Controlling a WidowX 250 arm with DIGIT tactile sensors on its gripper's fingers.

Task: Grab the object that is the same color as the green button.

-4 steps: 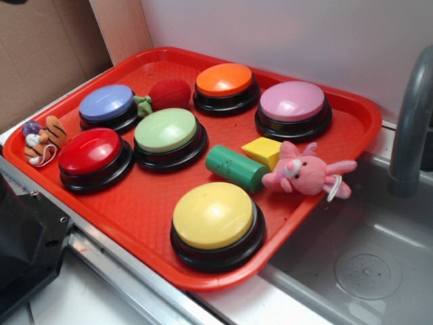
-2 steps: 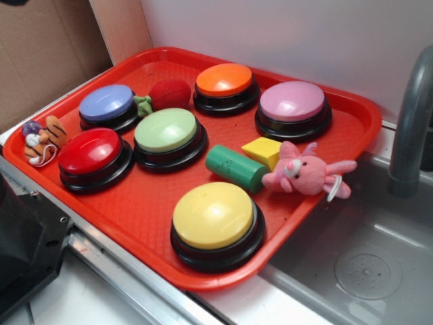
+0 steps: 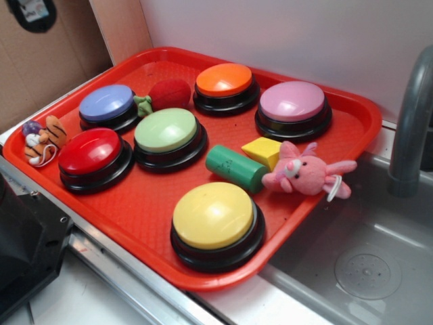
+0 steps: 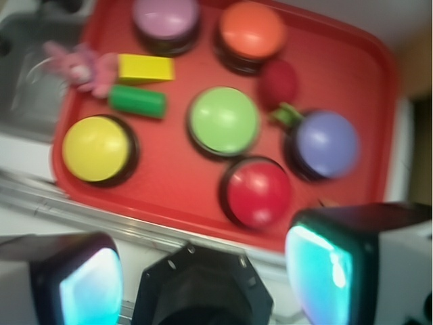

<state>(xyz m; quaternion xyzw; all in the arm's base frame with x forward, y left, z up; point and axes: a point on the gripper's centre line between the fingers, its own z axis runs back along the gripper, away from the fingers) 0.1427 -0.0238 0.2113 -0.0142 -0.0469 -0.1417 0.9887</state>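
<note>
6 dome buttons are crowding the red tray (image 3: 145, 217), and the green button (image 3: 166, 130) is sitting mid-frame. The dark-green cylinder (image 3: 237, 167) is lying on its side right of centre in the exterior view, touching the yellow wedge (image 3: 264, 150) behind it and the pink plush (image 3: 304, 172) at its right end. In the blurred wrist view the gripper (image 4: 203, 271) is hanging along the bottom edge, its 2 fingers (image 4: 325, 267) spread wide and holding nothing — the cylinder (image 4: 137, 101) is lying well apart, upper left. Bare tray is showing in front of the cylinder.
</note>
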